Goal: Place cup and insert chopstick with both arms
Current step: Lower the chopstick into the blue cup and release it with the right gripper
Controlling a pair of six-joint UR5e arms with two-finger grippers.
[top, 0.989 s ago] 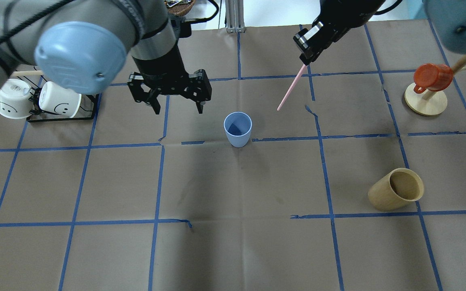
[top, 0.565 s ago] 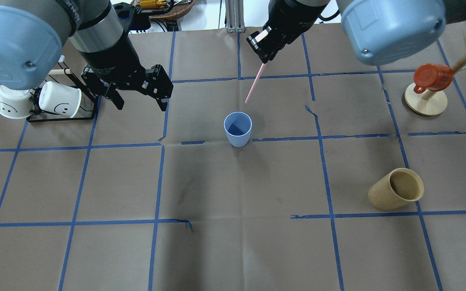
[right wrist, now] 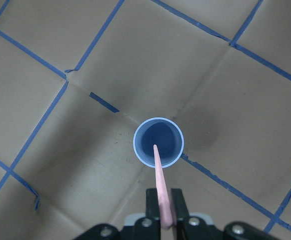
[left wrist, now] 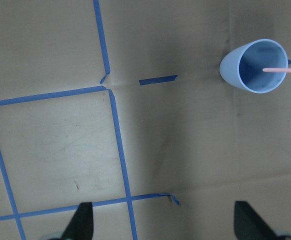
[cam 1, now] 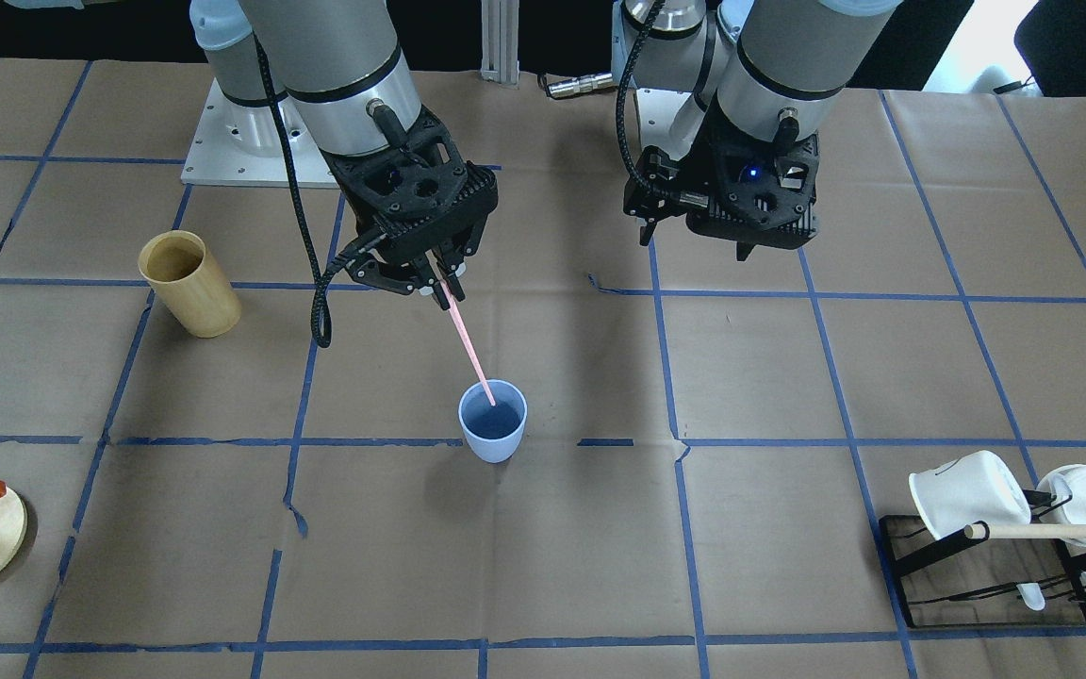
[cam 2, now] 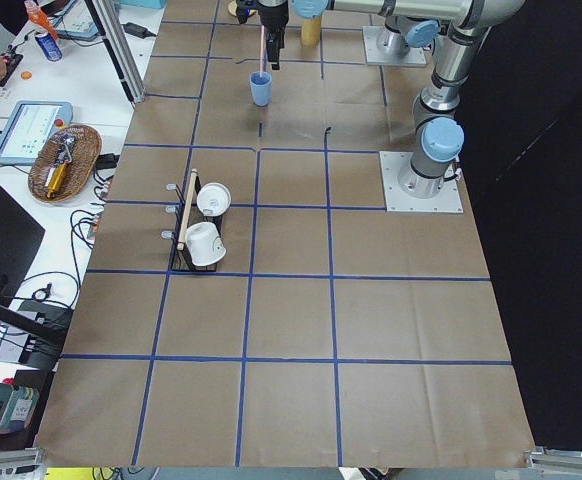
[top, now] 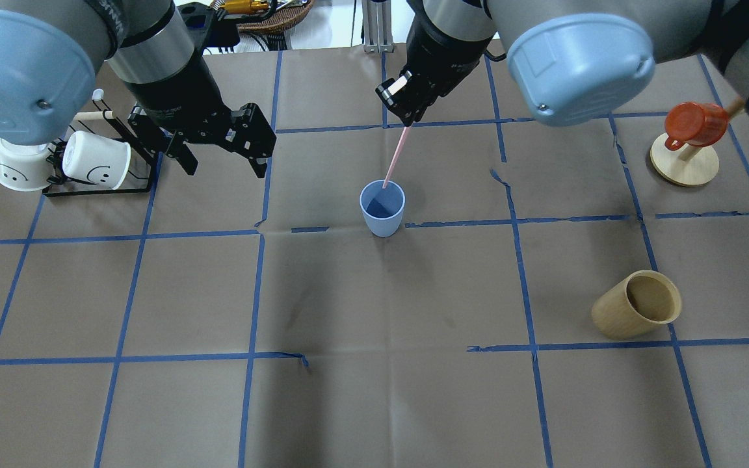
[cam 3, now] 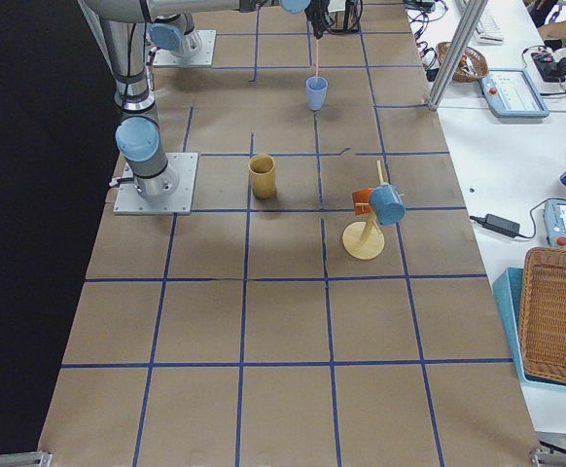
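The pale-blue cup (top: 382,211) stands upright at the table's middle; it also shows in the front view (cam 1: 493,432), the left wrist view (left wrist: 229,64) and the right wrist view (right wrist: 169,136). My right gripper (top: 407,117) (cam 1: 439,278) (right wrist: 163,212) is shut on the top of a pale-pink chopstick (top: 394,156) (cam 1: 468,344) (right wrist: 160,185). The chopstick slants down and its lower tip lies within the cup's mouth (left wrist: 285,70). My left gripper (top: 225,170) (cam 1: 694,245) is open and empty, hovering to the cup's left.
A tan wooden cup (top: 634,305) (cam 1: 189,283) stands at the right front. A red mug (top: 693,123) hangs on a wooden stand (top: 683,166) at far right. Two white mugs (top: 62,162) rest on a black rack (cam 1: 977,575) at far left.
My right arm has carried the chopstick leftward, and its tip has come from beside the cup to the cup's mouth. My left gripper has moved left, away from the cup, still open.
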